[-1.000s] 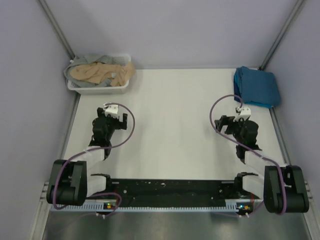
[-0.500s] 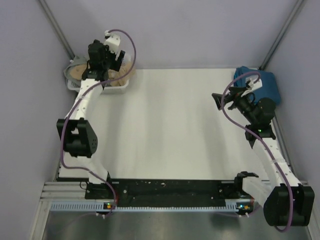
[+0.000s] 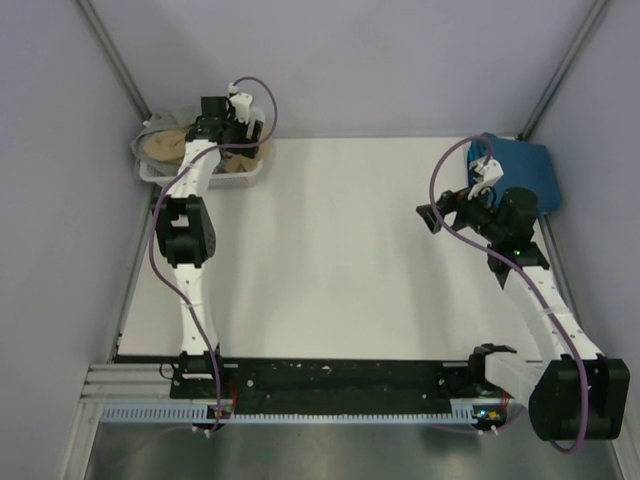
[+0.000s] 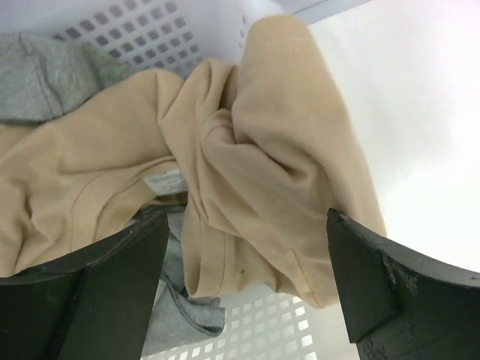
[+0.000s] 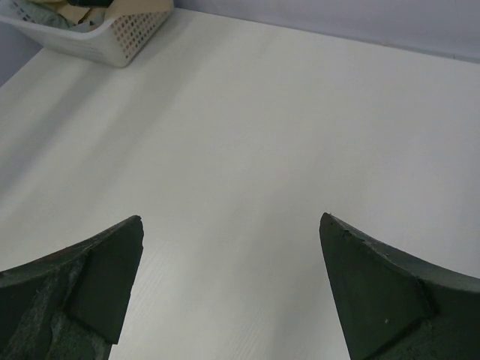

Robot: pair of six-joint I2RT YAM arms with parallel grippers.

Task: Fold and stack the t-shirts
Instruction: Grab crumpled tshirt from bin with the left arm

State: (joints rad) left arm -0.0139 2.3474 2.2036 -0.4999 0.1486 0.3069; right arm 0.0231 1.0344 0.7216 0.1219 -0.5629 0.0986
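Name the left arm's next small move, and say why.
Probably lower the left tool and pinch the tan shirt at its bunched fold: the tool hangs open just above it, and it lies crumpled in the white basket.

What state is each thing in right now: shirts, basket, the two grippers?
tan shirt: crumpled in the basket, spilling over its rim
grey shirt: crumpled, partly under the tan shirt
blue shirt: folded, far right corner of the table
basket: upright, holding two shirts
left gripper: open, above the tan shirt
right gripper: open, empty, above the table
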